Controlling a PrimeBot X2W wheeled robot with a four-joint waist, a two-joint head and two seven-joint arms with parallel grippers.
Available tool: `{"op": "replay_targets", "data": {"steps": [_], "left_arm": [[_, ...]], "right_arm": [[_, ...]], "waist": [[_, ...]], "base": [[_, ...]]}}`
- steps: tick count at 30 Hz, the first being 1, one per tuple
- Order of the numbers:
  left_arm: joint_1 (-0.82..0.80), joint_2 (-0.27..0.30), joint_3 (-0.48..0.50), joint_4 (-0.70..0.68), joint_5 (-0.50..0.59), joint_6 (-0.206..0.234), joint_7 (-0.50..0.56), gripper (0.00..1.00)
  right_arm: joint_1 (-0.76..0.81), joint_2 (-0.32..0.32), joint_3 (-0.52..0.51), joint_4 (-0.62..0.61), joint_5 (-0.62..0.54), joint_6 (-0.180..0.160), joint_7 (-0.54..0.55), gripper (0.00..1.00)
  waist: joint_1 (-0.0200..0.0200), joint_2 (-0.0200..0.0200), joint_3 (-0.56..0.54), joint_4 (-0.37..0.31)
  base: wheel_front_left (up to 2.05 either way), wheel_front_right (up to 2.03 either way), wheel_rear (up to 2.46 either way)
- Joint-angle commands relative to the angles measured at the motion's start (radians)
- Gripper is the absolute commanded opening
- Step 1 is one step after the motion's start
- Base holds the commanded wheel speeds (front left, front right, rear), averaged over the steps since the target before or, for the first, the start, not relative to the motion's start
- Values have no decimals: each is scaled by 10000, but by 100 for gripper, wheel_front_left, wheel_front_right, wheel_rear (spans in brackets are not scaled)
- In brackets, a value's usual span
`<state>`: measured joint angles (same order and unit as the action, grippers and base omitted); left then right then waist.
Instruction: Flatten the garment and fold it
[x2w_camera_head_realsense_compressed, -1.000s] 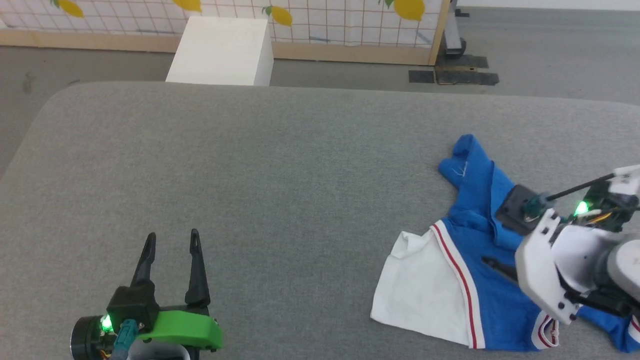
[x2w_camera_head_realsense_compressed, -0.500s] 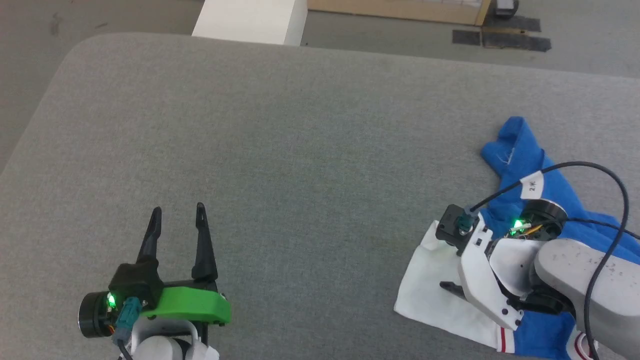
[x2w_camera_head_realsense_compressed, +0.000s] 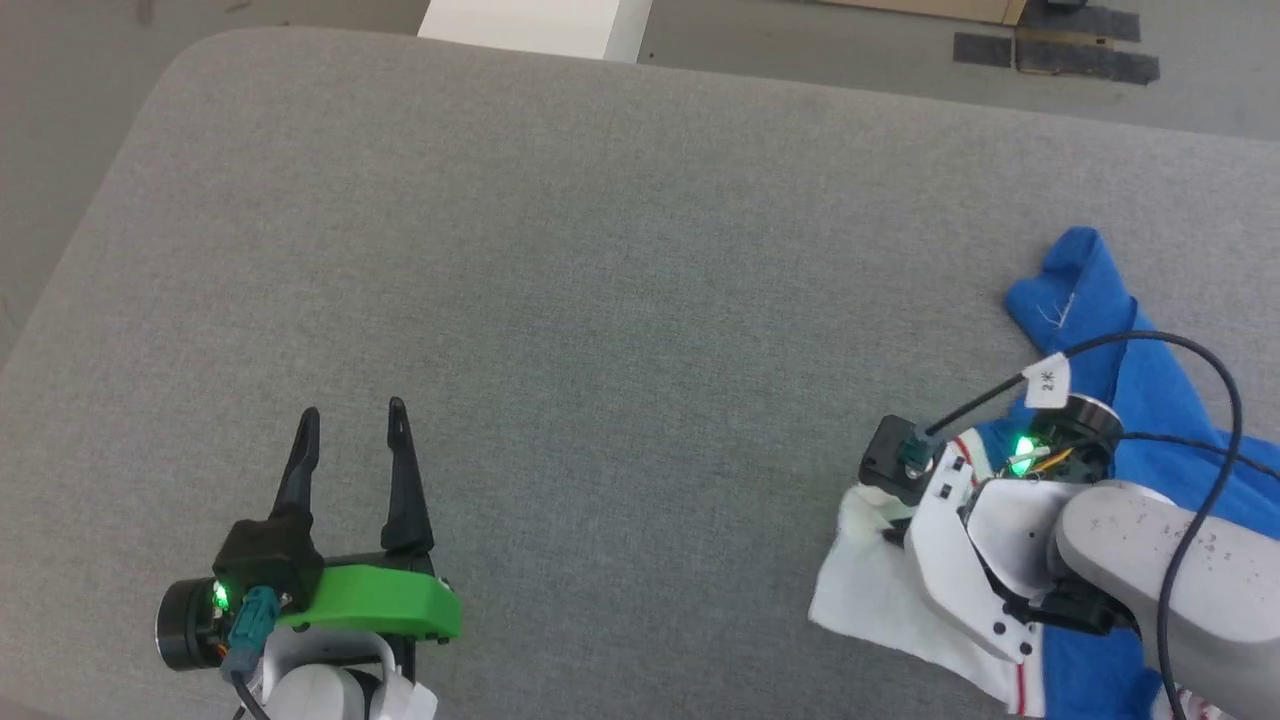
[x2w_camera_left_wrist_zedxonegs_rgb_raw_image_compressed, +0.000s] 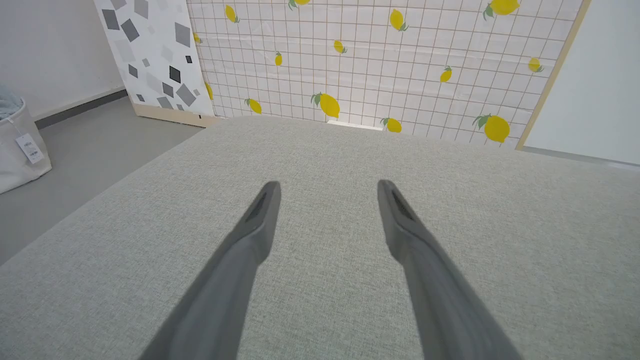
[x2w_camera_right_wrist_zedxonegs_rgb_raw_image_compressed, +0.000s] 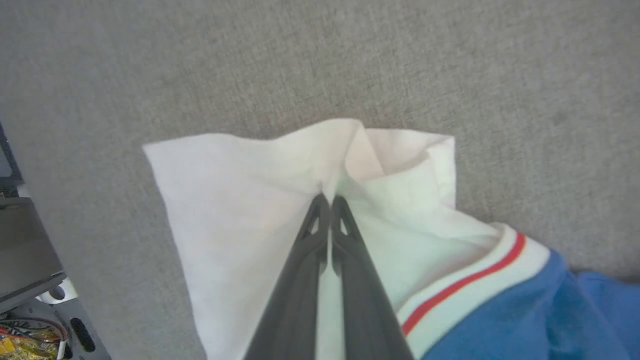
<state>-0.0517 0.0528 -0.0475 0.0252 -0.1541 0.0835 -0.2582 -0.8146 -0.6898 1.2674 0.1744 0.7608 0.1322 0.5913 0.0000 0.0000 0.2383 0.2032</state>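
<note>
over the white sleeve (x2w_camera_right_wrist_zedxonegs_rgb_raw_image_compressed: 240, 200), right gripper (x2w_camera_right_wrist_zedxonegs_rgb_raw_image_compressed: 327, 200) pinches garment (x2w_camera_head_realsense_compressed: 1130, 390)

Left gripper (x2w_camera_head_realsense_compressed: 352, 408) agape, right gripper (x2w_camera_right_wrist_zedxonegs_rgb_raw_image_compressed: 330, 197) tight together.

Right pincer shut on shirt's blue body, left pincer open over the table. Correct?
No: the right pincer is shut on the shirt at its white sleeve, not blue body, per the right wrist view; the left pincer is open over the table.

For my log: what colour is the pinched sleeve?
White sleeve, red-striped edge; best in right wrist view.
</note>
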Motion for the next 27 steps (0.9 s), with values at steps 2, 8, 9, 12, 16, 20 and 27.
{"op": "replay_targets", "data": {"steps": [2,8,9,12,16,20,27], "left_arm": [[-37,-26,-5,18,10,42,-36,100],[-18,-26,-66,5,-18,24,-36,100],[-20,-26,-60,11,-25,9,-36,100],[-87,-26,-126,18,-74,-11,-36,100],[-262,-26,-369,57,-179,35,-36,100],[-398,-26,-525,97,-285,133,-36,100],[-500,-26,-588,222,-385,190,-36,100]], "right_arm": [[-40,79,127,-93,298,-15,-751,0],[-1036,452,121,-228,563,-15,-2113,0],[-1269,637,122,-157,528,-15,-2249,0],[-1758,1336,124,260,428,-15,-2487,0],[-2050,2523,126,1057,58,-15,-2368,0],[-1856,3370,127,1992,-245,-15,-1699,0],[-1029,3748,128,3257,-721,-15,-1344,0]], "waist": [[0,0,-160,-16],[0,0,-241,200],[0,0,-194,258],[0,0,-17,453],[0,0,314,803],[0,0,563,1082],[0,0,712,1197]], "base": [[0,0,0],[0,0,0],[0,0,0],[0,0,0],[0,0,0],[0,0,0],[0,0,0]]}}
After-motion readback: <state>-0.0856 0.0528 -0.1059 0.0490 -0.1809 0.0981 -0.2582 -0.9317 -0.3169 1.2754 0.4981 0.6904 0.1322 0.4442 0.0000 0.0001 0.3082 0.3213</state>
